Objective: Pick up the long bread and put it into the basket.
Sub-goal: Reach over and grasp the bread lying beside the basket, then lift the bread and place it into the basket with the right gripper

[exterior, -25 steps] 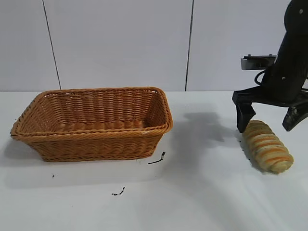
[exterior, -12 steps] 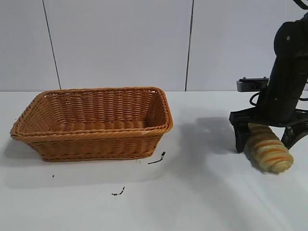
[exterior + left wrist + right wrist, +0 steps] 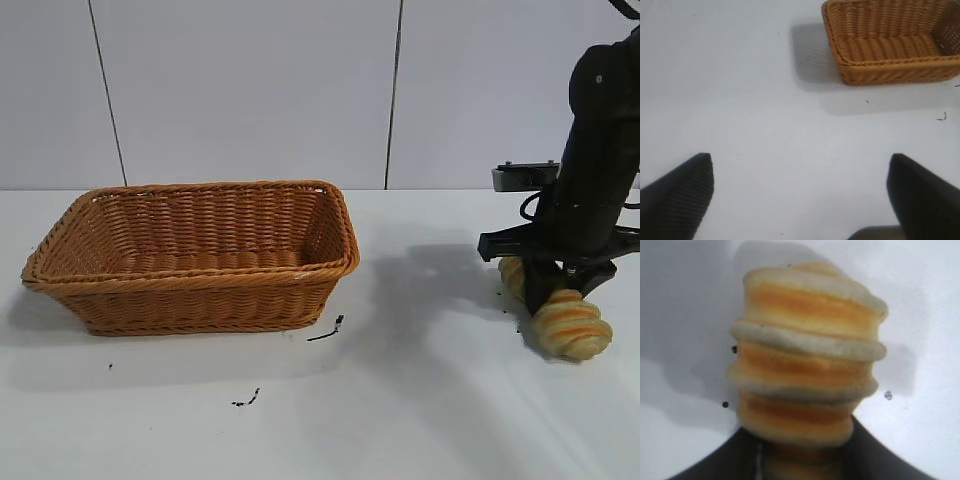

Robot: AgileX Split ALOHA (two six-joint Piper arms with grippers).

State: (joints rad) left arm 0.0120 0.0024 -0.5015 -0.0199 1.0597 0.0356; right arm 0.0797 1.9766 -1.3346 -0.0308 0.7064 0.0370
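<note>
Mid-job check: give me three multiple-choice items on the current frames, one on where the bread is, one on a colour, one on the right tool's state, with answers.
1. Where is the long bread?
A. Inside the basket
B. On the table, right of the basket
C. Lifted above the basket

2. What colour is the basket?
A. Orange-brown
B. White
C. Black

3. What is the right tool doing?
A. Hanging open over the basket
B. Parked off the table
C. Closed on the bread, down at the table

Answers:
1. B: the exterior view shows the loaf lying on the white surface, well apart from the basket.
2. A: its woven sides are orange-brown in both the exterior and left wrist views.
3. C: the tool's fingers pinch the loaf's middle, and the right wrist view shows the bread between them.

The left tool is open over bare table, away from the basket.
</note>
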